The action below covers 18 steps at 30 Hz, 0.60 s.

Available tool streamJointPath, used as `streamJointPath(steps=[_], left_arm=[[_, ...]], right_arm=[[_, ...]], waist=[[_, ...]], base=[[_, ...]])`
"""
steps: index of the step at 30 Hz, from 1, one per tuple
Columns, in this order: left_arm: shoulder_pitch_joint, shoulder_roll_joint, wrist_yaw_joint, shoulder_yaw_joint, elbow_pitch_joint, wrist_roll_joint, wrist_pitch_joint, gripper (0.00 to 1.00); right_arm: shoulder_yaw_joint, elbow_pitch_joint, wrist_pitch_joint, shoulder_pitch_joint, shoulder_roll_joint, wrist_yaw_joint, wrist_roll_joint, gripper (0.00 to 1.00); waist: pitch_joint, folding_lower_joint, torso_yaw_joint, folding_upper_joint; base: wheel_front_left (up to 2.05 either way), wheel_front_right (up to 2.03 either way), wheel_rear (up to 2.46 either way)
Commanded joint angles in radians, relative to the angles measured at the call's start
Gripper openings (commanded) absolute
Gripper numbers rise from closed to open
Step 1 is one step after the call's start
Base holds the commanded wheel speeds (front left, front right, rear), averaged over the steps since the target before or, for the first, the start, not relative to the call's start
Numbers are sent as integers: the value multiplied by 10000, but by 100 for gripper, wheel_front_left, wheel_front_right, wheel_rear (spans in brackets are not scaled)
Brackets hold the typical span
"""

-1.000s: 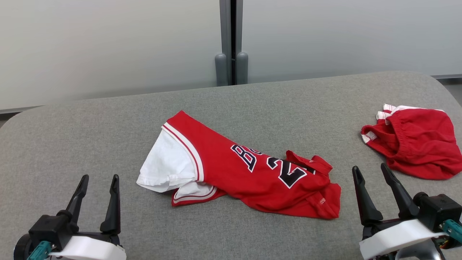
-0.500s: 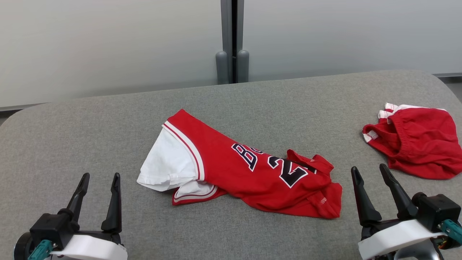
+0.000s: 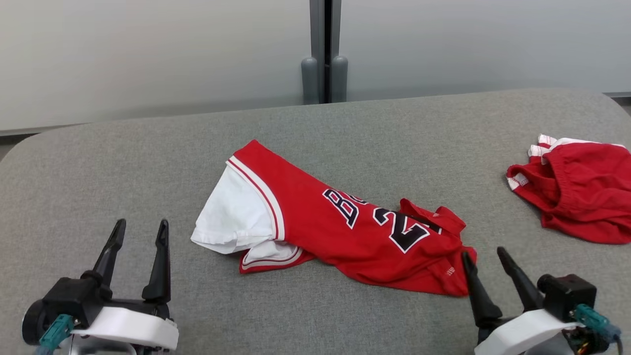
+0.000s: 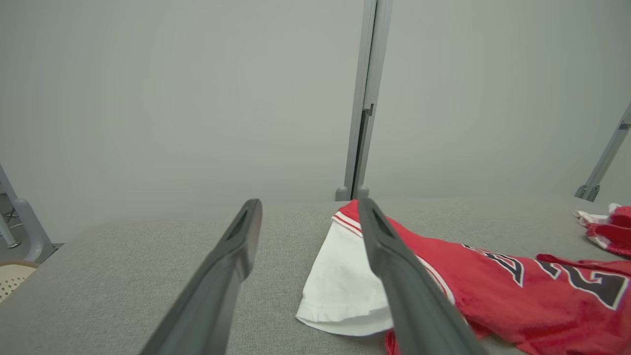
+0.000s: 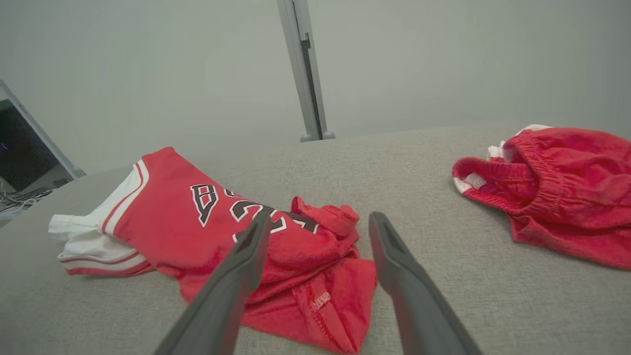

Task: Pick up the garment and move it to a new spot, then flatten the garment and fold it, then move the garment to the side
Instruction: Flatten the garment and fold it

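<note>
red jersey [image 3: 335,231] crumpled mid-frame on grey tabletop [image 3: 98,162]; left gripper [image 3: 141,227] and right gripper [image 3: 482,254] both wide open, empty.

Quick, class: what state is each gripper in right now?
Left gripper: open, holding nothing.
Right gripper: open, holding nothing, close to the red jersey.

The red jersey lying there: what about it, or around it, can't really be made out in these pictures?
Jersey lettering: head view, a fold of its own red cloth covers part of the word and number.
Hem label: right wrist view, too small to read.
White sleeve: left wrist view, partly behind the left jaws.
Red shorts: head view, cut off by the right edge.
</note>
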Motion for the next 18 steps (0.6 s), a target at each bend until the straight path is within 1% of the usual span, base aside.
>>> streamJointPath(steps=[1, 7, 8, 10, 11, 12, 13, 14, 15, 18], left_arm=[[-313, 22, -31, -22, -71, 80, -53, 100], [-907, -116, -130, -167, -23, 185, -179, 100], [-907, -116, -130, -167, -23, 185, -179, 100], [-1137, -173, -175, -181, 84, 210, -227, 100], [-1224, -187, -205, -190, 136, 203, -245, 100], [-1295, -194, -232, -193, 200, 200, -265, 100], [-1295, -194, -232, -193, 200, 200, -265, 100], [-1340, -200, -222, -197, 269, 192, -267, 100], [-1392, -209, -239, -195, 327, 184, -286, 100], [-1505, -212, -288, -179, 439, 179, -326, 100]], right_arm=[[146, 404, 60, -15, -36, -2, 134, 100], [481, 1963, -150, -429, -27, 0, 386, 100], [481, 1963, -150, -429, -27, 0, 386, 100], [605, 2486, -347, -744, -14, 0, 471, 100], [654, 2613, -398, -807, -10, -2, 479, 94], [712, 2726, -460, -895, -6, -2, 507, 48], [712, 2726, -460, -895, -6, -2, 507, 48], [754, 2806, -504, -967, -2, 0, 538, 18], [779, 2826, -576, -1026, -6, -2, 568, 0], [831, 2682, -843, -1175, -72, 0, 616, 0]], waist=[[329, 0, 173, 0], [1012, 0, 478, 0], [1012, 0, 478, 0], [1233, 0, 541, 0], [1278, 0, 555, 0], [1313, 0, 561, 0], [1313, 0, 561, 0], [1335, 0, 558, 0], [1356, 0, 555, 0], [1411, 0, 519, 0]], base=[[0, 0, 0], [0, 0, 0], [0, 0, 0], [0, 0, 0], [0, 0, 0], [0, 0, 0], [0, 0, 0], [0, 0, 0], [0, 0, 0], [0, 0, 0]])
